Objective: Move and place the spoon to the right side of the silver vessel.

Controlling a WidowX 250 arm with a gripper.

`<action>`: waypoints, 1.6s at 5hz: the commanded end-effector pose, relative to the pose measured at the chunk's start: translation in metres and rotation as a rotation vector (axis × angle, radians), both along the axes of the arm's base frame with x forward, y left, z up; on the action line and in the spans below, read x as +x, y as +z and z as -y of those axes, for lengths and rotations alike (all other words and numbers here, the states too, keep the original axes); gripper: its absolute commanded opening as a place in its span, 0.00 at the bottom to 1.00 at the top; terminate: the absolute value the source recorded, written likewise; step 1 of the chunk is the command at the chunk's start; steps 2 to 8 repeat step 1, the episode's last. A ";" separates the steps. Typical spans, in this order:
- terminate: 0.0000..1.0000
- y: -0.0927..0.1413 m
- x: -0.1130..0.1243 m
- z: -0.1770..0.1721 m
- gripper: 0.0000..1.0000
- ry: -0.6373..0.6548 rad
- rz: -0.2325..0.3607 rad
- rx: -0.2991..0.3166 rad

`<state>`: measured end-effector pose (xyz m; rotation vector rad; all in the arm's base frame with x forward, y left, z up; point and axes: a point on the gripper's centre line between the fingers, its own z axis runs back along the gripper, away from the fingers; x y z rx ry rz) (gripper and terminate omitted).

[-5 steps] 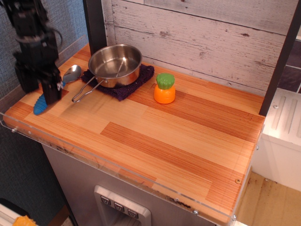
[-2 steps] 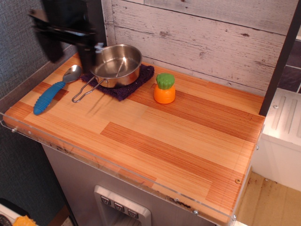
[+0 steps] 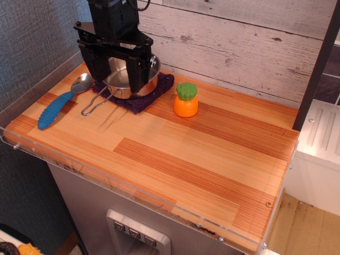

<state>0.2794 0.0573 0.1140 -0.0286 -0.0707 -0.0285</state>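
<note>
The gripper (image 3: 116, 74) hangs over the pan (image 3: 125, 79) at the far left of the table (image 3: 202, 154), its two dark fingers (image 3: 136, 74) spread wide with nothing between them. The pan sits on a dark purple cloth (image 3: 154, 93), its wire handle (image 3: 95, 104) reaching toward the near left. The spoon (image 3: 61, 101) lies flat on the wood just left of the pan, bowl far, blue handle near. A toy carrot (image 3: 186, 100) stands upright right of the cloth.
</note>
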 end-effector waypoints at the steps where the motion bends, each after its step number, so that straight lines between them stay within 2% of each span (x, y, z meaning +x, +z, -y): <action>1: 1.00 0.015 -0.001 0.000 1.00 -0.092 0.004 0.021; 8: 1.00 0.015 -0.001 0.000 1.00 -0.092 0.004 0.021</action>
